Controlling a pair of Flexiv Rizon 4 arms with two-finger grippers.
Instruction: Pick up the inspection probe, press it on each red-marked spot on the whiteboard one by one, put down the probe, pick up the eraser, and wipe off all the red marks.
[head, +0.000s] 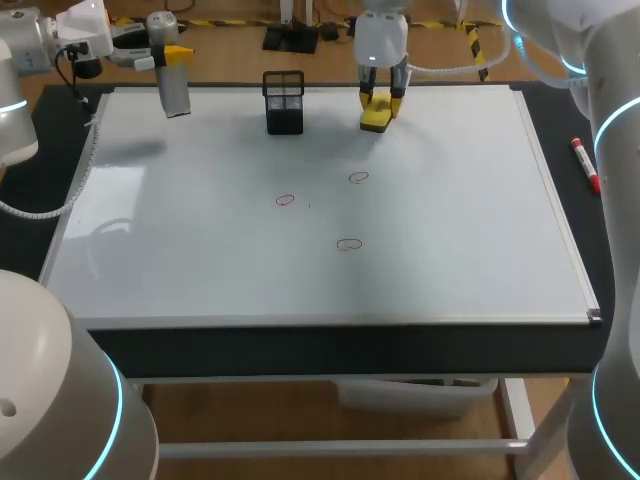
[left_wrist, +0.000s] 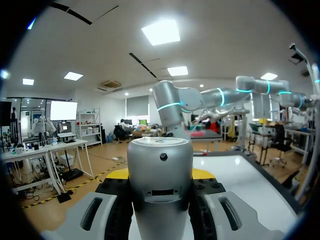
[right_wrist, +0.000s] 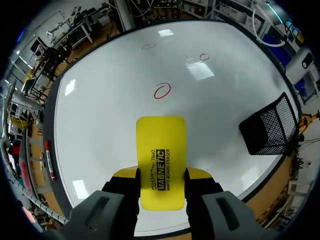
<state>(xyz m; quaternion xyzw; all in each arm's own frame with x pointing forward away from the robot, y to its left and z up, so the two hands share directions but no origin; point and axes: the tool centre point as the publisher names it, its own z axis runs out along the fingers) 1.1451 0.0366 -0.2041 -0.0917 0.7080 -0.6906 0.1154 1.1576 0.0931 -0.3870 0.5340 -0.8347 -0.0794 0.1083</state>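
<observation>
My left gripper (head: 170, 58) is at the whiteboard's far left corner, shut on the silver cylindrical probe (head: 174, 92), which hangs above the board. In the left wrist view the probe (left_wrist: 160, 180) fills the space between the fingers of that gripper (left_wrist: 160, 175). My right gripper (head: 382, 100) is at the board's far edge, shut on the yellow eraser (head: 376, 119). Seen from the right wrist, the eraser (right_wrist: 161, 160) sticks out ahead of the gripper (right_wrist: 161, 176), low over the board. Three red marks (head: 286, 200), (head: 359, 177), (head: 348, 244) lie mid-board; the right wrist view shows them as marks (right_wrist: 162, 90), (right_wrist: 204, 57), (right_wrist: 148, 46) beyond the eraser.
A black mesh holder (head: 284, 101) stands on the whiteboard (head: 200, 260) between the two grippers, and in the right wrist view this holder (right_wrist: 272, 127) is beside the eraser. A red marker (head: 586, 165) lies on the dark table right of the board.
</observation>
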